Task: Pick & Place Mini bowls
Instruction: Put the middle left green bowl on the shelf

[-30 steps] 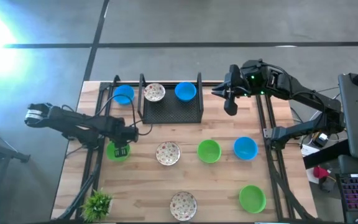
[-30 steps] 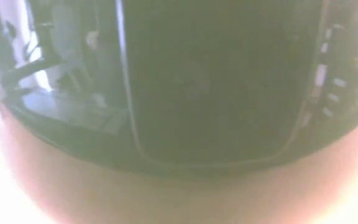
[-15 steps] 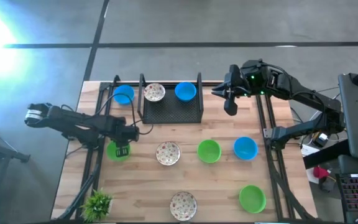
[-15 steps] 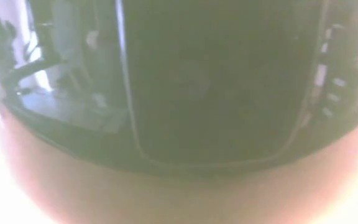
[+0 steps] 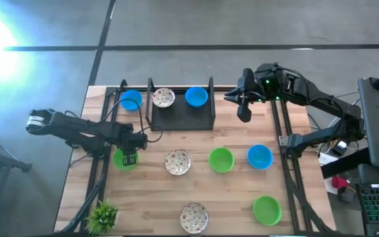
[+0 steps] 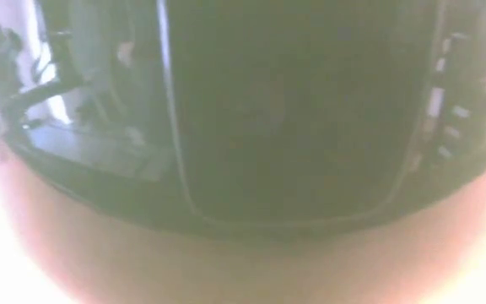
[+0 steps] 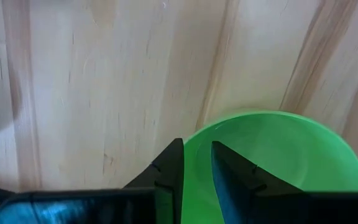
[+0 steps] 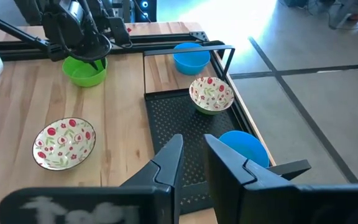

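1. The wooden counter [image 5: 235, 191] carries all things.
2. The black wire-mesh tray [image 5: 181, 115] stands at the far side; inside it are a speckled bowl [image 5: 163, 98] and a blue bowl [image 5: 196, 97].
3. The left claw [image 5: 129, 159] is over a green bowl [image 5: 122, 160] at the left; its fingers [image 7: 169, 174] stand a little apart on both sides of the rim, one inside and one outside.
4. The right claw [image 5: 243, 112] hangs above the counter, just right of the tray, fingers narrowly apart, holding nothing.
5. Other mini bowls: blue [image 5: 131, 100] left of the tray; speckled [image 5: 177, 162], green [image 5: 221, 159], blue [image 5: 260, 157] in a middle row; speckled [image 5: 194, 216] and green [image 5: 267, 209] near.
6. A small plant [image 5: 104, 214] is at the near left corner.
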Robot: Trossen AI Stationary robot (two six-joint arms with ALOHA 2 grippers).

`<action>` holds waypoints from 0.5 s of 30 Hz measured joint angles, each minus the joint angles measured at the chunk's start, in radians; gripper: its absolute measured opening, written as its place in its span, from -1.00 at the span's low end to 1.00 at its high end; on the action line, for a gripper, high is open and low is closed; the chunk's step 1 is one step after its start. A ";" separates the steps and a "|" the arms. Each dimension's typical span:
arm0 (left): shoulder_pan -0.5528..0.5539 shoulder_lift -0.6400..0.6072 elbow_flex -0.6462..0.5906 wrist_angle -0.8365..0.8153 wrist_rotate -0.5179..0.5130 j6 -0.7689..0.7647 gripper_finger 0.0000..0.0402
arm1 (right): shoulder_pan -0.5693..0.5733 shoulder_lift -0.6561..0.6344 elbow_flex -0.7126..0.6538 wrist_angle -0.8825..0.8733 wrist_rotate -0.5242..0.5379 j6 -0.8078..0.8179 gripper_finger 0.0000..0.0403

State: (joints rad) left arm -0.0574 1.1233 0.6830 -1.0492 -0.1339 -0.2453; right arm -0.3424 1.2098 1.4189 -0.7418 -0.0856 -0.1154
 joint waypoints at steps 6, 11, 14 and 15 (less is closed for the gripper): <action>0.003 0.000 0.000 0.001 -0.025 -0.018 -0.63 | 0.000 0.000 0.000 0.000 0.000 0.000 -0.72; 0.003 0.030 -0.003 0.002 -0.024 -0.019 -0.63 | 0.000 0.000 0.000 0.000 0.000 0.001 -0.72; 0.003 0.078 -0.004 0.003 -0.020 -0.018 -0.63 | 0.000 0.000 0.000 0.000 0.000 0.001 -0.72; 0.003 0.097 -0.005 0.003 -0.017 -0.018 -0.63 | 0.000 0.000 0.000 0.000 0.000 0.003 -0.72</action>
State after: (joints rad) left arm -0.0544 1.2205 0.6785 -1.0466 -0.1509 -0.2630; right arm -0.3428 1.2098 1.4189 -0.7418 -0.0853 -0.1129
